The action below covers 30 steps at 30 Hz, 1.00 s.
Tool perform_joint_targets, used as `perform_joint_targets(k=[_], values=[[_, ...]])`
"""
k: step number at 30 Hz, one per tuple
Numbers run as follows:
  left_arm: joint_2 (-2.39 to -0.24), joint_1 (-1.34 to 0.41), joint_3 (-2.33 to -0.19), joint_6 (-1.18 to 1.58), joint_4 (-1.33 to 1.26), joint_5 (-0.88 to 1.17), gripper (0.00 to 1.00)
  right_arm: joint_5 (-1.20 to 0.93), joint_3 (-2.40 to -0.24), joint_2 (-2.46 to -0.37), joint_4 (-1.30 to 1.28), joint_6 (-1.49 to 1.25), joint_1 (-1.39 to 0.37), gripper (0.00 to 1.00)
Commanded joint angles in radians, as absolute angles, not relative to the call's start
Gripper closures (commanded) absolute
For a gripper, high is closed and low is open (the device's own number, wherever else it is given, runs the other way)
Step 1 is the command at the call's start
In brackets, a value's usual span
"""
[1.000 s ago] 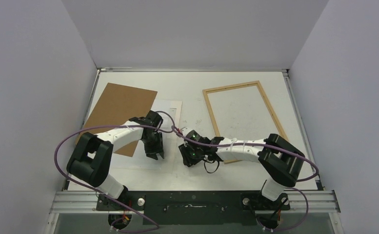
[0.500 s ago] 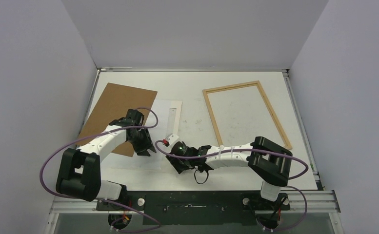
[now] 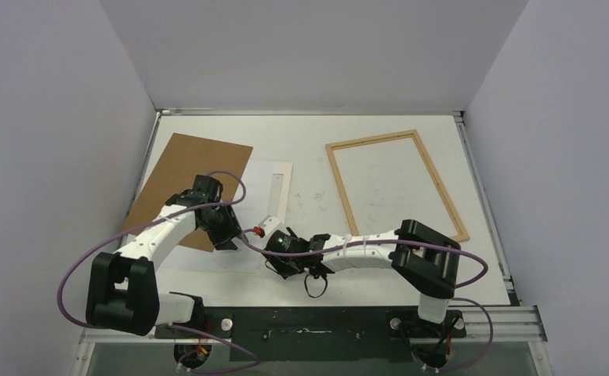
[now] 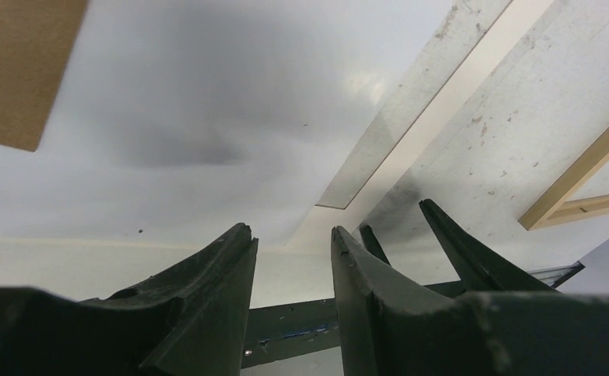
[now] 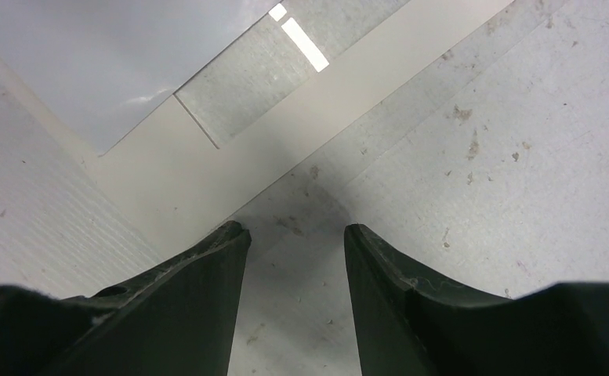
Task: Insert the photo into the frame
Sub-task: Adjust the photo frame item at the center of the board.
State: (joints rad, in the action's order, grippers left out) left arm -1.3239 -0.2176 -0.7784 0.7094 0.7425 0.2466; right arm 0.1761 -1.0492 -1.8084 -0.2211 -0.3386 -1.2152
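Left jaws (image 4: 289,229): fingers parted to a moderate gap, nothing between them; I hold nothing; tips sit low over the photo (image 4: 207,102), contact not clear.

The photo (image 3: 260,192) lies flat on the table (image 3: 317,133), plain white side up, spreading ahead of my left jaws (image 3: 229,239) and off to their left; its far-left part runs under the brown backing panel (image 3: 191,168), whose corner shows ahead-left of the jaws (image 4: 15,63); a greyer strip runs along the sheet's right edge, and I cannot tell what it is.

Right jaws (image 5: 295,227): also parted, bare scuffed table between the fingers, nothing gripped; they stand just right of my left jaws, the black fingers (image 4: 450,235) visible beside mine; the sheet's near corner (image 5: 128,55) sits ahead and left of these tips, apart from them.

Right jaws from above (image 3: 276,260): near the sheet's near-right corner.

The frame (image 3: 371,139) lies flat, well off to the right of both sets of jaws, apart from the sheet, table surface showing inside it; one corner (image 4: 599,151) edges in at far right.
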Motion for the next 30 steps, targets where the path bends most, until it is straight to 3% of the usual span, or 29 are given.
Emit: perform_joint_targets(k=[1,9,13,21,30], values=[[-1.273,-0.179,-0.765,0.746,0.821,0.233,0.59,0.191,-0.964,-1.81,-0.427,-0.283,-1.22,0.52],[-1.199,-0.199,-0.707,0.81,0.909,0.221,0.39,0.12,-0.926,-1.787,-0.426,-0.285,-1.201,0.53],[-1.21,-0.232,-0.714,0.836,0.933,0.245,0.34,0.101,-0.928,-1.786,-0.419,-0.303,-1.182,0.53],[-1.257,-0.392,-0.685,0.942,0.855,0.209,0.31,0.039,-0.852,-1.697,-0.303,-0.41,-1.05,0.51],[-1.236,-0.524,-0.564,1.032,0.66,0.126,0.28,-0.23,-0.842,-1.632,-0.188,-0.681,-0.827,0.45]])
